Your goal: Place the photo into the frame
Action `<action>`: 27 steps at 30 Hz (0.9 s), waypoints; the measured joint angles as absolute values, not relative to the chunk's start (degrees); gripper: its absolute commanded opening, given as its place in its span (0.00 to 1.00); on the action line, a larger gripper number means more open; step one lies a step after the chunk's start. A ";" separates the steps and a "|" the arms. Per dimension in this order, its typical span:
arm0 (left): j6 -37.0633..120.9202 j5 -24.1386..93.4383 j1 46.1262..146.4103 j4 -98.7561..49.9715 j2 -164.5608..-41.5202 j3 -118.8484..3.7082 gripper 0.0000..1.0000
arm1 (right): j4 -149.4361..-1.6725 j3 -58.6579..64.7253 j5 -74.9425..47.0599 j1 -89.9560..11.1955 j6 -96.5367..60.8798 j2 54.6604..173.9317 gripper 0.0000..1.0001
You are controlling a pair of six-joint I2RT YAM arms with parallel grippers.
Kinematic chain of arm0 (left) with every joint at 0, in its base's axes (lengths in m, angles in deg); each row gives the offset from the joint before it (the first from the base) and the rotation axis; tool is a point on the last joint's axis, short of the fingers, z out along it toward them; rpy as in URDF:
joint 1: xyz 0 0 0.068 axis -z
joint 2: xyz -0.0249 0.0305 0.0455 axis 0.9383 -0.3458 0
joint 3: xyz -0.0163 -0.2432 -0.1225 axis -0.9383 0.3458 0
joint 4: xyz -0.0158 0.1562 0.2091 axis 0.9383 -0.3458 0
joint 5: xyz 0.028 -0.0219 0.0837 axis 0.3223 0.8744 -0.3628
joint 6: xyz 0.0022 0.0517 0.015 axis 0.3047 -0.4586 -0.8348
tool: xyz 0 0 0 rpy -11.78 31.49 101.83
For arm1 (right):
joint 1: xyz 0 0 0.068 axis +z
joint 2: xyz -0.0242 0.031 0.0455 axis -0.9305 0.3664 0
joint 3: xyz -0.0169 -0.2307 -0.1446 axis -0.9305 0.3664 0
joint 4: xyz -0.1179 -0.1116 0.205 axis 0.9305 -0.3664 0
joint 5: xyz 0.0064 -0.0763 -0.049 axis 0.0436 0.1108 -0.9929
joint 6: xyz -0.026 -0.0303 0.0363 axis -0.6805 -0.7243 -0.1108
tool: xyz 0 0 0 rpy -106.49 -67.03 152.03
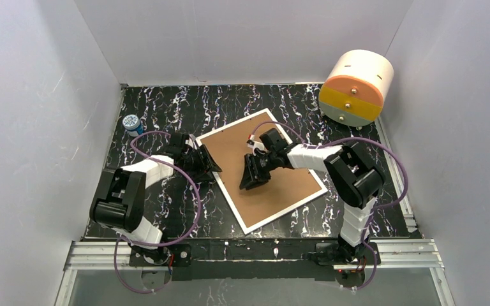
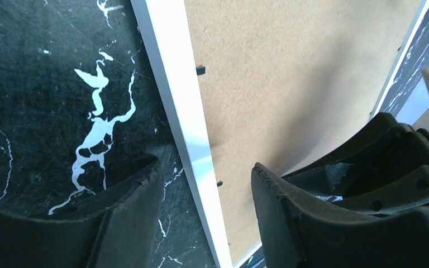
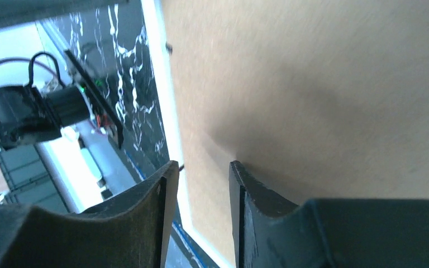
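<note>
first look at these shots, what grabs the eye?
The frame lies back up, its brown board showing, turned at an angle in the middle of the black marbled table. Both arms reach to it: the left gripper open at its left rim, the right gripper open over the brown back. A white-and-orange drum stands at the far right corner.

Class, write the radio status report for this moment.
Left gripper open, astride frame rim. Right gripper open over its back. Frame back up; photo unseen.
</note>
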State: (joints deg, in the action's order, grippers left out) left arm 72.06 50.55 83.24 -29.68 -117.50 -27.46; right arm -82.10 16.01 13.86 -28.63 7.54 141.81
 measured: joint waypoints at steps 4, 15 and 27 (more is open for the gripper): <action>71.63 50.27 84.03 -29.96 -115.82 -26.42 0.61 | -81.33 19.84 17.03 -27.51 6.69 139.30 0.40; 78.07 49.57 90.08 -26.59 -109.65 -17.28 0.28 | -71.52 26.31 19.43 -19.21 11.30 137.48 0.17; 85.24 49.02 92.36 -22.44 -109.72 -14.74 0.17 | -69.44 26.38 15.37 -18.73 15.48 138.34 0.14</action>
